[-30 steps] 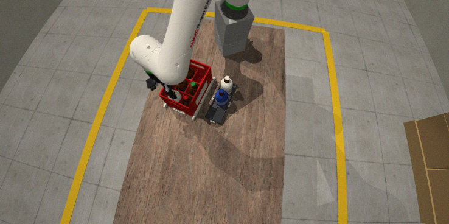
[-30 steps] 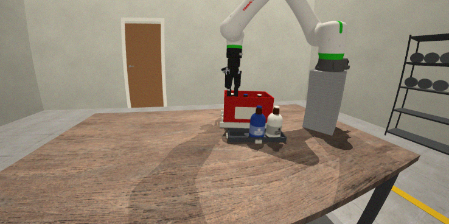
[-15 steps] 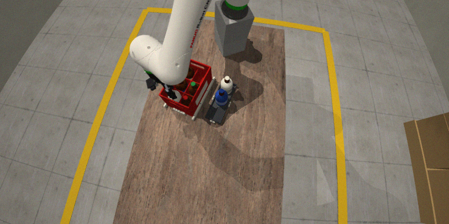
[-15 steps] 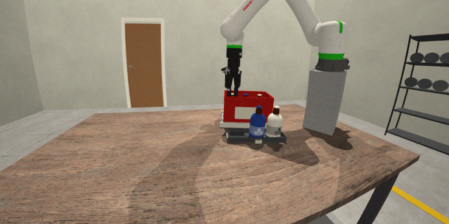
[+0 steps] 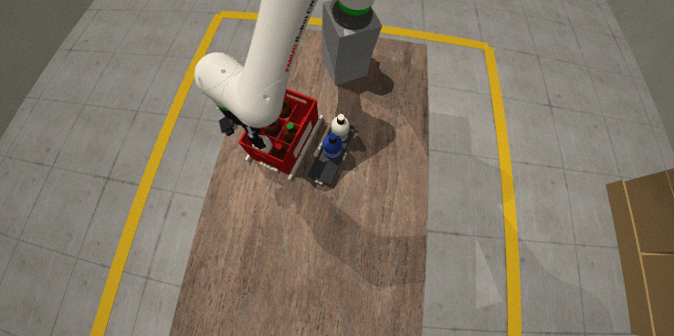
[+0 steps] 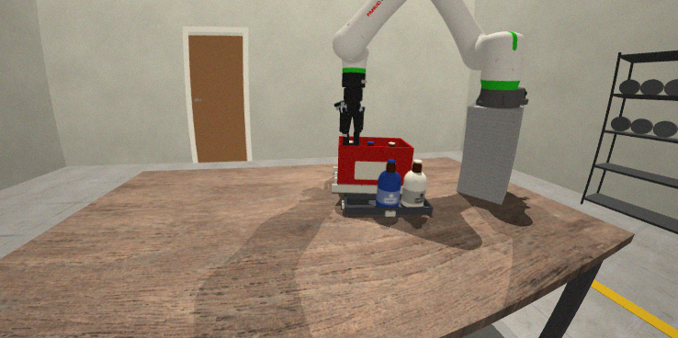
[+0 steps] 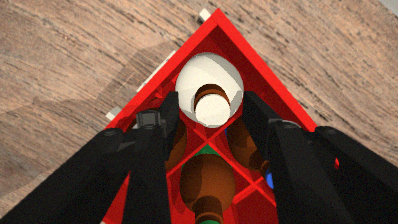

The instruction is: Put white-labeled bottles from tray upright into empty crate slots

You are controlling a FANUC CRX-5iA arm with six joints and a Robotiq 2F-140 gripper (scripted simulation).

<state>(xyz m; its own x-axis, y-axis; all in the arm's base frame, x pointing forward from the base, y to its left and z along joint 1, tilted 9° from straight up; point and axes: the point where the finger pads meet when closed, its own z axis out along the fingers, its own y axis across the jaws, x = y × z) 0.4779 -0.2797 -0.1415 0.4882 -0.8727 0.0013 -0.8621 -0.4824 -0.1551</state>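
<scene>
A white bottle [image 5: 267, 146] [image 7: 210, 70] stands upright in the corner slot of the red crate [image 5: 291, 164] [image 6: 346, 160] [image 7: 270, 75]. My gripper [image 6: 351, 141] [image 7: 210, 105] is open, its fingers apart on both sides of that bottle's neck and white cap, with gaps between. Another white bottle [image 5: 340, 129] [image 6: 413, 185] stands on the dark tray [image 5: 321, 171] [image 6: 360, 211], at the end nearer the robot's base. A blue bottle [image 5: 331, 145] [image 6: 389, 185] stands beside it on the tray. The tray's other end is bare. The crate and tray sit level.
Brown bottles stand in other crate slots, among them a green-capped bottle [image 5: 289, 126] [image 7: 207, 180] and a blue-capped bottle [image 5: 278, 147]. The crate's walls and dividers are close around the fingers. The grey pedestal [image 5: 352, 52] [image 6: 491, 150] stands behind the tray. The arm hides part of the crate.
</scene>
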